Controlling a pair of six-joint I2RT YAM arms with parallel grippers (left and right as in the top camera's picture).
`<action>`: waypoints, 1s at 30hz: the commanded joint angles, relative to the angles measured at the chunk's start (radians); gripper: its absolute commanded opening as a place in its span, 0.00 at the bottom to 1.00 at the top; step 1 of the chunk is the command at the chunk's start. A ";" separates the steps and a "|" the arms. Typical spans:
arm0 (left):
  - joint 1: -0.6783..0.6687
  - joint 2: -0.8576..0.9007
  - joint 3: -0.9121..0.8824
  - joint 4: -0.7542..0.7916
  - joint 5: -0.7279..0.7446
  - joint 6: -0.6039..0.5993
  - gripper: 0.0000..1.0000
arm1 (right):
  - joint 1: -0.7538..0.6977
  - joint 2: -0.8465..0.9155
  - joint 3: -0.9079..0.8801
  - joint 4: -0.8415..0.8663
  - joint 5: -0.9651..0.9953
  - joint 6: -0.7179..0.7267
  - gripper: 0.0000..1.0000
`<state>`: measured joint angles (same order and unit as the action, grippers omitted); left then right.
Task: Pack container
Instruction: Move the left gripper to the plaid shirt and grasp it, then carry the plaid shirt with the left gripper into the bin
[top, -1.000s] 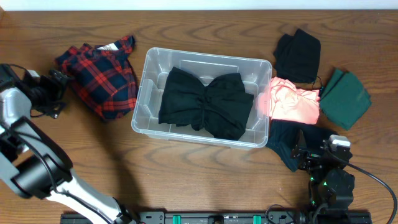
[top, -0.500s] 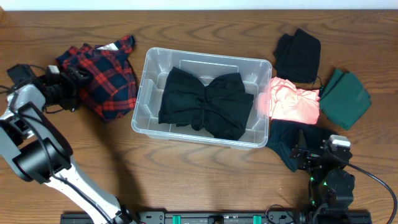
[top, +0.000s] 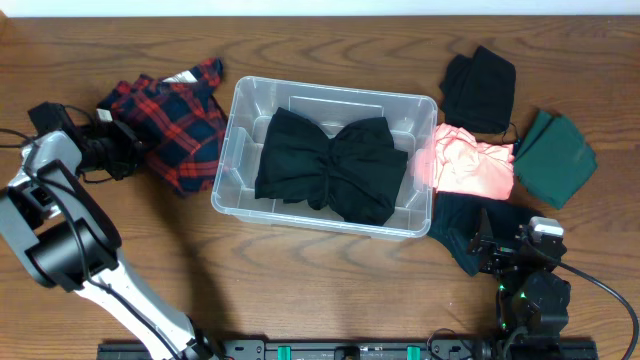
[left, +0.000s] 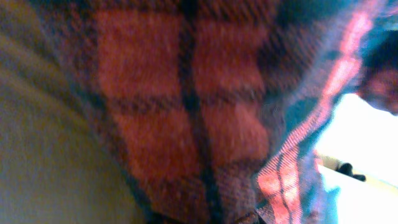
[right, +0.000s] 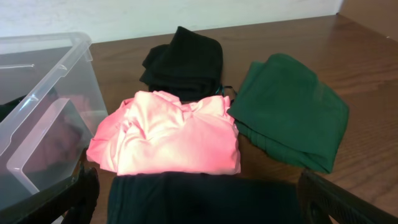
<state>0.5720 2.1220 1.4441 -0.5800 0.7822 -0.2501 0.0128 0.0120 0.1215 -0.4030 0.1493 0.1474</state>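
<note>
Left of the container (top: 335, 91), the left gripper (top: 127, 152) holds the red plaid shirt (top: 182, 128), its jaws closed on the cloth. The right gripper (right: 199, 183) sits with its jaws apart.

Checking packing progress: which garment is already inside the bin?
The black garment spread inside the container; the plaid shirt, pink top, green cloth, folded black piece and navy piece lie outside it.

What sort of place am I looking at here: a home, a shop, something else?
Most likely a robotics lab bench rather than a home. A left arm and a right arm stand at a wooden table, and clothes are laid out beside a clear container, as if for a packing exercise.
</note>
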 joint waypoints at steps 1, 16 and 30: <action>-0.002 -0.218 0.028 -0.006 0.024 0.032 0.06 | 0.007 -0.005 -0.003 -0.001 0.000 -0.014 0.99; -0.455 -0.766 0.028 -0.029 0.045 0.045 0.06 | 0.007 -0.005 -0.003 -0.001 0.000 -0.014 0.99; -0.731 -0.509 0.026 -0.201 -0.262 0.194 0.06 | 0.007 -0.005 -0.003 -0.001 0.000 -0.014 0.99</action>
<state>-0.1646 1.5681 1.4647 -0.7883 0.5938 -0.1028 0.0128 0.0120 0.1215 -0.4034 0.1493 0.1474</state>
